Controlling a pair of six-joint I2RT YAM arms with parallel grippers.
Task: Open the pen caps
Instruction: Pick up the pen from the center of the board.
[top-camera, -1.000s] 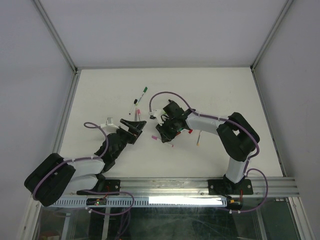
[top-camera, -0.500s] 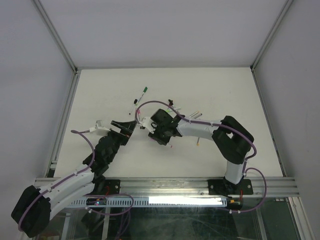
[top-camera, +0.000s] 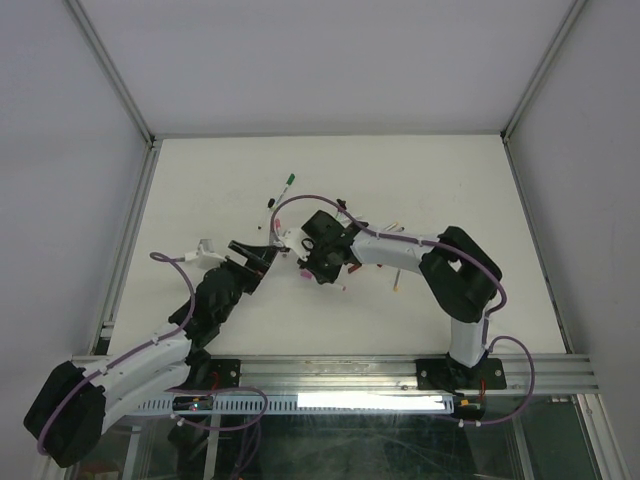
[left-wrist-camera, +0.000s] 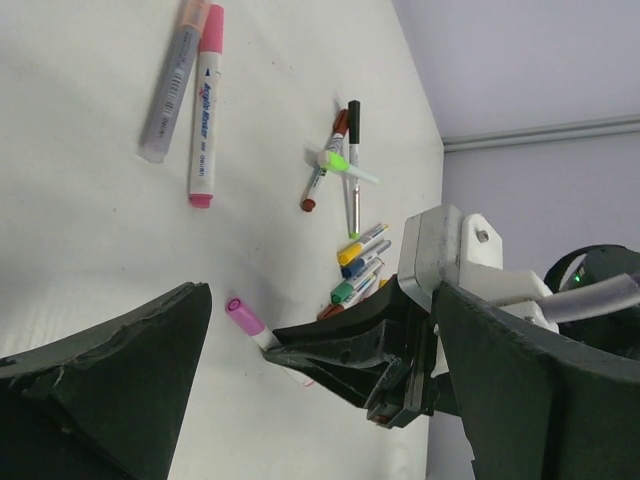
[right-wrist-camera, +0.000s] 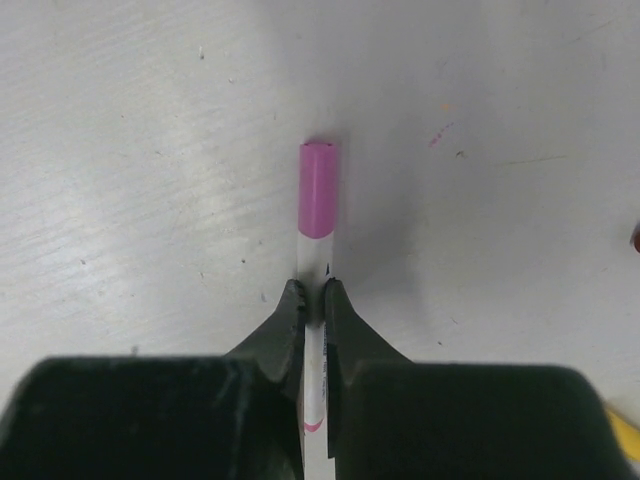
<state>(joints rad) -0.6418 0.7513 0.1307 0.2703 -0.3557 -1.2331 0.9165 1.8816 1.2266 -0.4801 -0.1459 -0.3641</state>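
Two grippers tip to tip near the middle of a white table (top-camera: 450, 180). Pinched tight on the white barrel of a thin pen (right-wrist-camera: 315, 380), the right gripper (right-wrist-camera: 312, 300), fingers (right-wrist-camera: 288, 318) squeezing from both sides just short of the pink cap (right-wrist-camera: 319, 188). Cap seated on the pen, jutting past the fingertips toward 12 o'clock in the right wrist view, close over the tabletop; touching or not, impossible to say.

Spread wide and holding nothing, the left gripper (left-wrist-camera: 320, 290), its dark fingers (left-wrist-camera: 110, 380) flanking cap and right fingertips at 9 and 3 o'clock, clear of both. From overhead, left gripper at 9 o'clock of the right one, pink cap a bright dot between them.

Lying flat up at 11 o'clock from the pair, a green-capped pen (top-camera: 287, 183) and, just nearer, a black-capped pen (top-camera: 268, 209). At 3 o'clock of the right wrist, loose pens (top-camera: 398, 278), mostly hidden by the arm.

In the left wrist view, a pink marker (left-wrist-camera: 205, 100) and a grey marker (left-wrist-camera: 172, 85) side by side, close at their cap ends and splaying apart toward the other ends. Beyond them, three crossed pens (left-wrist-camera: 340, 165): one lime, one black-capped, one brown-tipped. Nearer the right gripper, a bunch (left-wrist-camera: 358, 268) with yellow, blue and green ends.
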